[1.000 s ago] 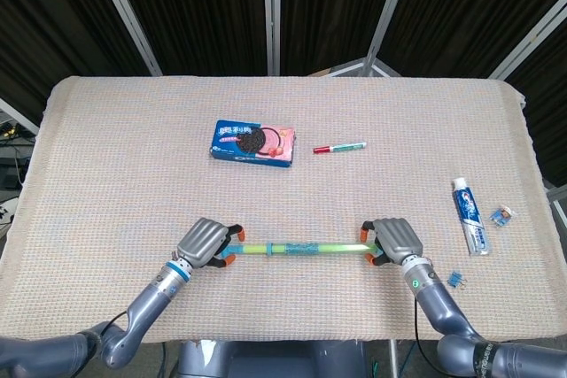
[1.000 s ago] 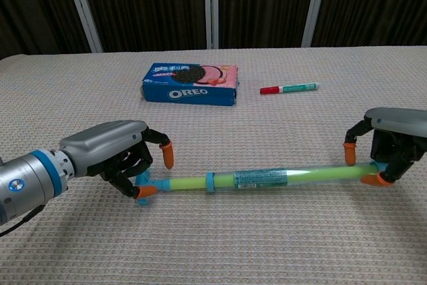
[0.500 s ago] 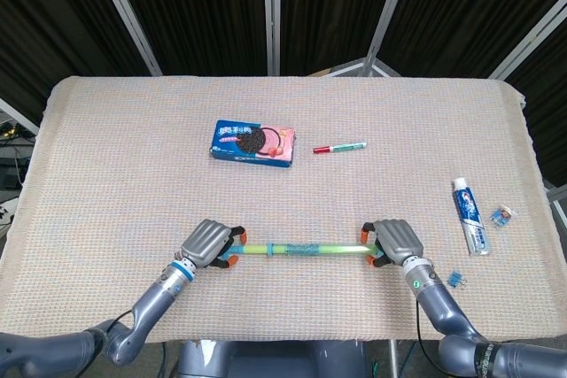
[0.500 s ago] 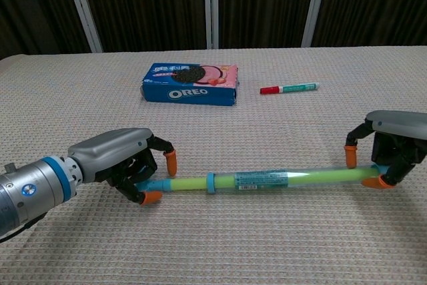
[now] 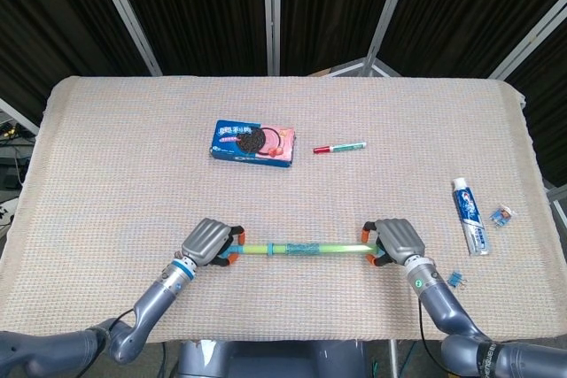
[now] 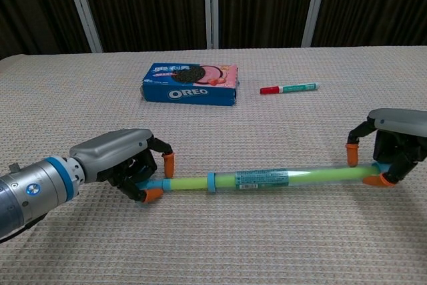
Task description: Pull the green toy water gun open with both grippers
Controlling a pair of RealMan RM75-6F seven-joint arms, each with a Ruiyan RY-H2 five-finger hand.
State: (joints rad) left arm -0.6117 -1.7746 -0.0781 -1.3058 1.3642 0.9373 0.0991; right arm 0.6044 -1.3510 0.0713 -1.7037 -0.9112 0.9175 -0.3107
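Your left hand (image 6: 123, 161) low near front edge of desk (image 5: 106, 157), fingers curled around water gun (image 6: 267, 179) end. Your right hand (image 6: 393, 145) curled on opposite end, forearms angled inward.

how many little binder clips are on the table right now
2: one blue binder clip beside the toothpaste near the right edge, another clip nearer the front, by the right hand. None visibly hidden.

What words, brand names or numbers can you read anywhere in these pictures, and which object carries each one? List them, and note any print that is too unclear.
"OREO": white letters on the front edge of the blue cardboard biscuit box.
Top of that box: print too small to read.
Label on the green plastic toy water gun: blurred.
Red and green marker pen: unreadable.
Blue and white toothpaste tube: lettering too small to read.
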